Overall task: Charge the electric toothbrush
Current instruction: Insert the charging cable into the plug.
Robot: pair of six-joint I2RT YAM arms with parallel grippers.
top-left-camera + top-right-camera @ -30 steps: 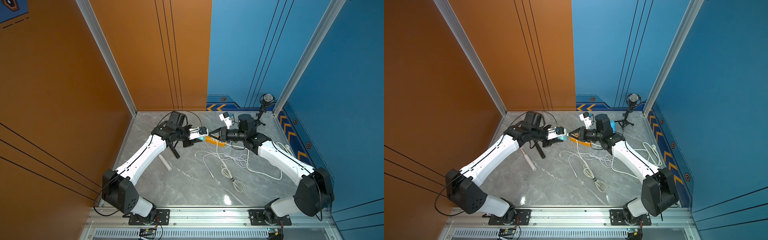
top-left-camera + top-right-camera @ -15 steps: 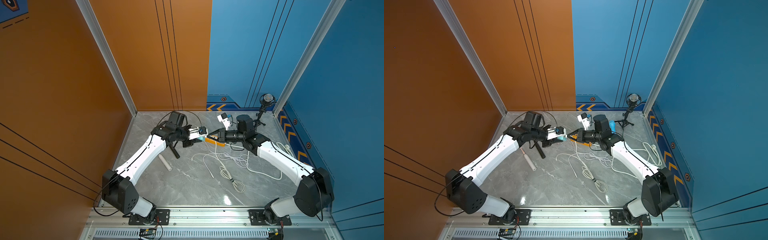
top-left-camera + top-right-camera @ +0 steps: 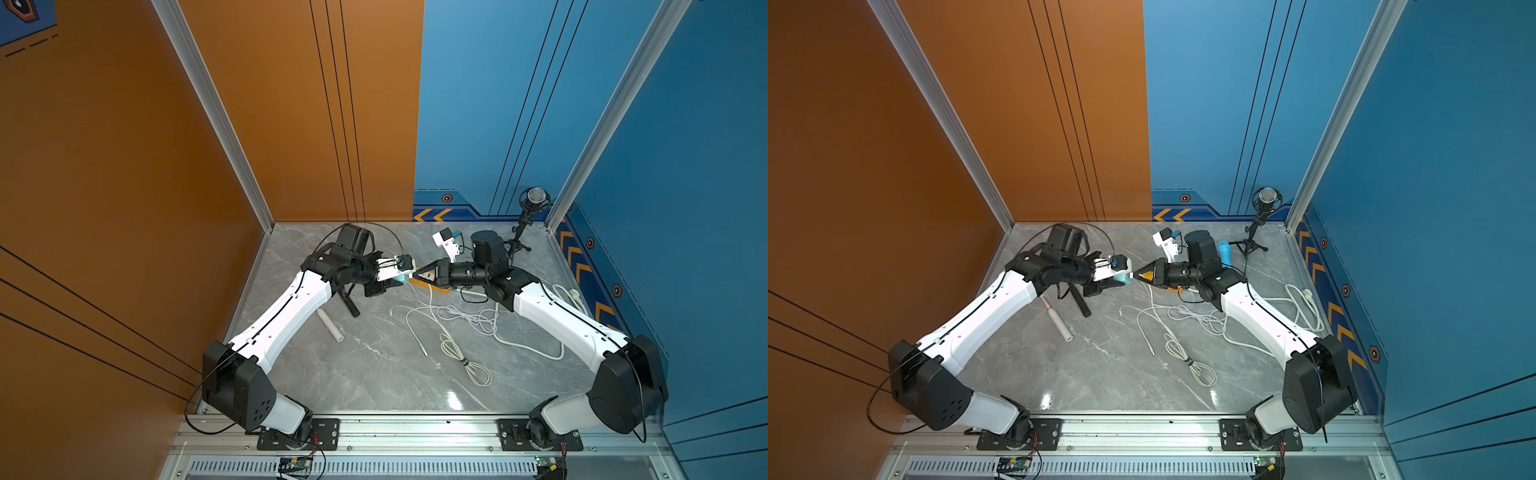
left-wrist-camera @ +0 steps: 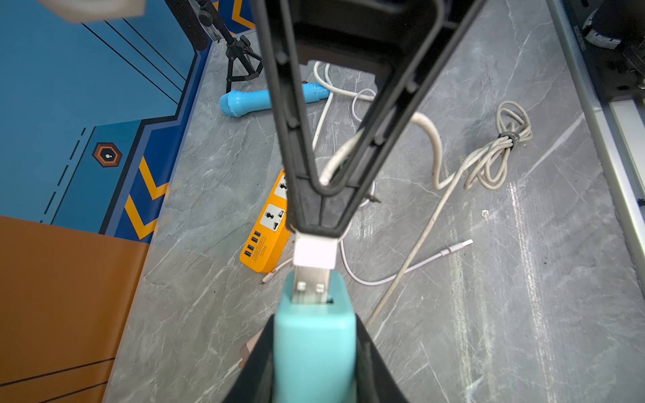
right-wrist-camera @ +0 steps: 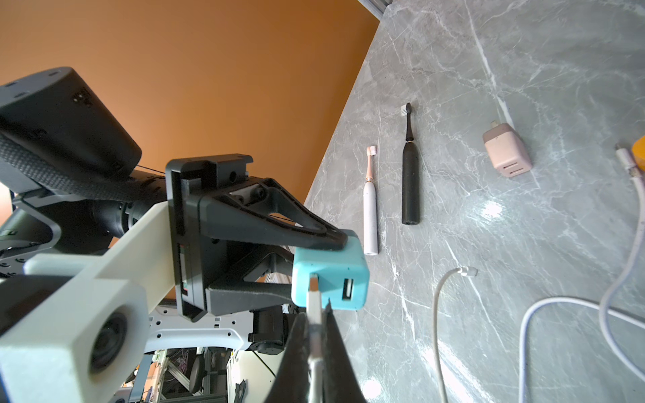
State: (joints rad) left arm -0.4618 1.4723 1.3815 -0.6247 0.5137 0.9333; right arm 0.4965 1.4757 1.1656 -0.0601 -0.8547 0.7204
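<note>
No wording clear enough to read, small black print beside the USB ports on the orange power strip (image 4: 260, 249) too blurred, orange chevron marks (image 3: 432, 215) along the blue far wall's foot, pointing left

Left wrist view: the teal adapter (image 4: 314, 335) runs off the frame edge, and how deep the USB plug (image 4: 311, 284) sits in its port, can't tell. The orange power strip (image 4: 260, 244) is half hidden behind the jaws of the right gripper (image 4: 316, 226). In both top views the black toothbrush (image 3: 350, 302), eight o'clock of the adapter, ducks under the left arm (image 3: 291, 307)
</note>
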